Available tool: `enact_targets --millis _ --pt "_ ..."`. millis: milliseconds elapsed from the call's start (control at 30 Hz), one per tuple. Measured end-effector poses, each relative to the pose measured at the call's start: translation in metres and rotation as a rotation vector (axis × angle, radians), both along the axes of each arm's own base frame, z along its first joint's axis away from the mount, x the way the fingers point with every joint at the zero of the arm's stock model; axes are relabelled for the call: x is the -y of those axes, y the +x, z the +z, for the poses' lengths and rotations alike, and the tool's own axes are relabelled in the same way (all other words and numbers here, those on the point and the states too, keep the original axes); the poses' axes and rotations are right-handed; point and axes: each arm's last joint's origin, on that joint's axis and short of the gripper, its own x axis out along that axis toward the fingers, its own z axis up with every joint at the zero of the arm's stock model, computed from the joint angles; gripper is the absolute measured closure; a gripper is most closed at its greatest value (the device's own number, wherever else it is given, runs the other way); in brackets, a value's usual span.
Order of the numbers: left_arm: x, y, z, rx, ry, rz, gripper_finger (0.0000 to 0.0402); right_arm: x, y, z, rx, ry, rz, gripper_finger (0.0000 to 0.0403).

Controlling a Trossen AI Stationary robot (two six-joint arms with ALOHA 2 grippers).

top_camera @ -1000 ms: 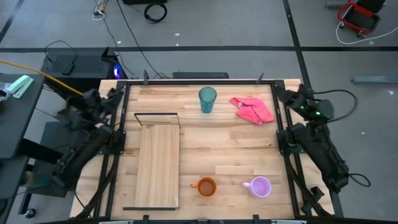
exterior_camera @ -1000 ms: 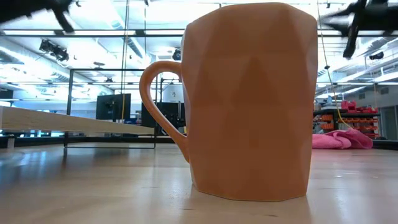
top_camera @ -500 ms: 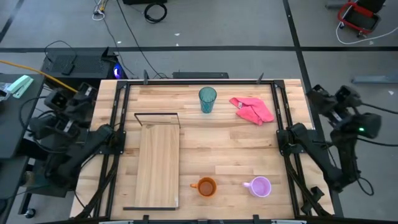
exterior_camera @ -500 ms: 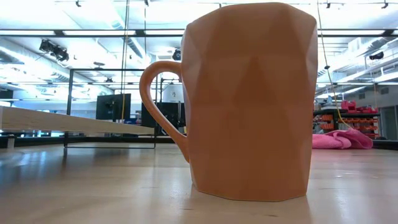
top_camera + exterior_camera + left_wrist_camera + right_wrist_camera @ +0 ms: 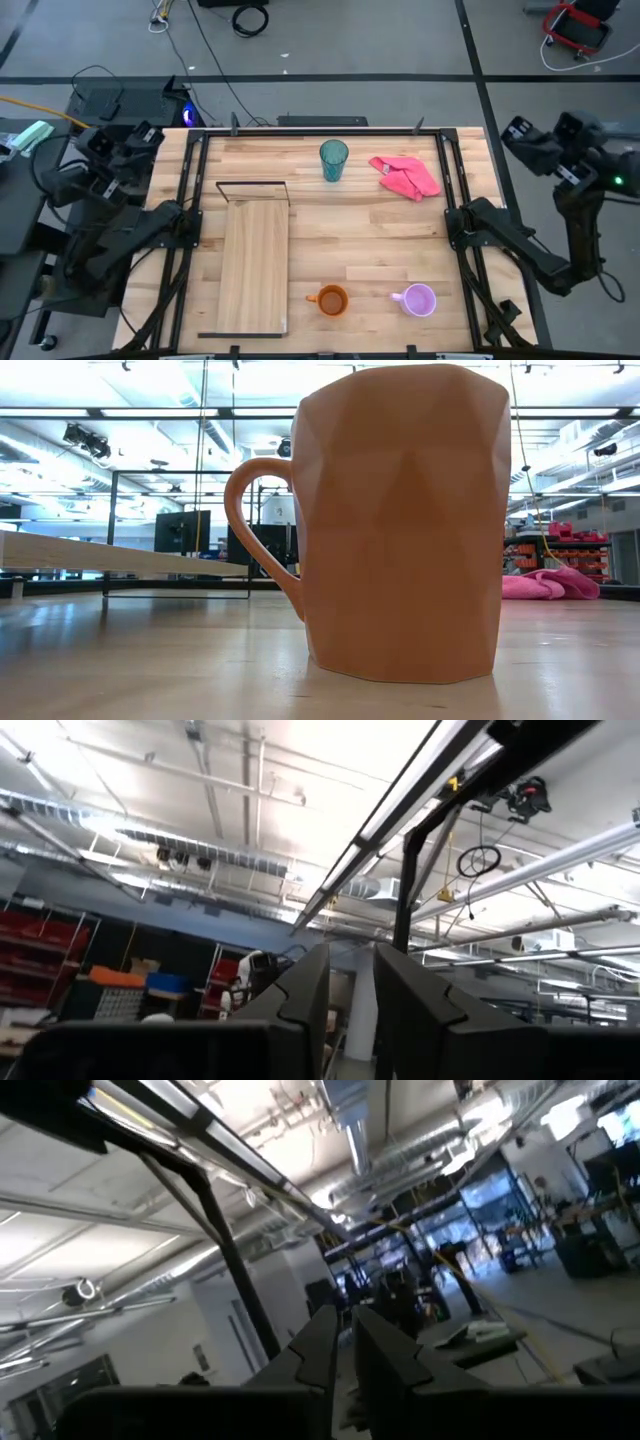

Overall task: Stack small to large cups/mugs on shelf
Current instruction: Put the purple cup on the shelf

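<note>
Sitting untouched near the table's front edge beside the orange mug (image 5: 331,299), the lilac mug (image 5: 418,299) is looking light, rigid and slick, best pinched at its rim, while the left gripper (image 5: 349,1005) and right gripper (image 5: 344,1350) are waiting off-table with fingers nearly closed, holding nothing.

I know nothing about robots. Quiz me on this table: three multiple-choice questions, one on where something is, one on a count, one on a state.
1. Where is the teal tumbler?
A. On the shelf
B. Beside the pink cloth
C. Inside the orange mug

2. How many cups or mugs are on the table?
A. Two
B. Three
C. Five

3. What is on the shelf?
A. Nothing
B. The lilac mug
C. The cloth

Answers:
1. B: the tumbler stands upright next to the pink cloth, apart from it.
2. B: the tumbler, the orange mug and the lilac mug.
3. A: the plank is bare; both mugs sit on the table beside it, and both arms are off the table's sides.
</note>
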Motion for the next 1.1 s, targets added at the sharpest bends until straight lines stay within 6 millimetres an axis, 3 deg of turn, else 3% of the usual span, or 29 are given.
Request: enact_targets --millis 300,533,667,833,967,1100 --pt "-0.034 0.026 -0.001 -0.063 -0.053 0.009 0.0317 0.068 0.033 0.0 -0.085 0.053 -0.047 0.036" --pt "-0.067 0.065 0.005 -0.115 -0.019 0.037 0.0311 0.128 0.063 -0.011 -0.138 0.117 -0.101 0.036" --pt "-0.082 0.091 0.014 -0.131 -0.02 0.037 0.0315 0.147 0.088 -0.015 -0.13 0.121 -0.049 0.036" --pt "-0.087 0.134 0.018 -0.178 0.003 -0.071 0.0319 0.14 0.128 -0.015 -0.082 0.06 0.135 0.036" --pt "-0.076 0.167 0.016 -0.209 0.031 -0.185 0.0315 0.115 0.158 -0.018 -0.085 0.048 0.338 0.036" --pt "-0.056 0.192 0.009 -0.243 0.048 -0.299 0.0311 0.082 0.174 -0.02 -0.094 0.041 0.524 0.036"
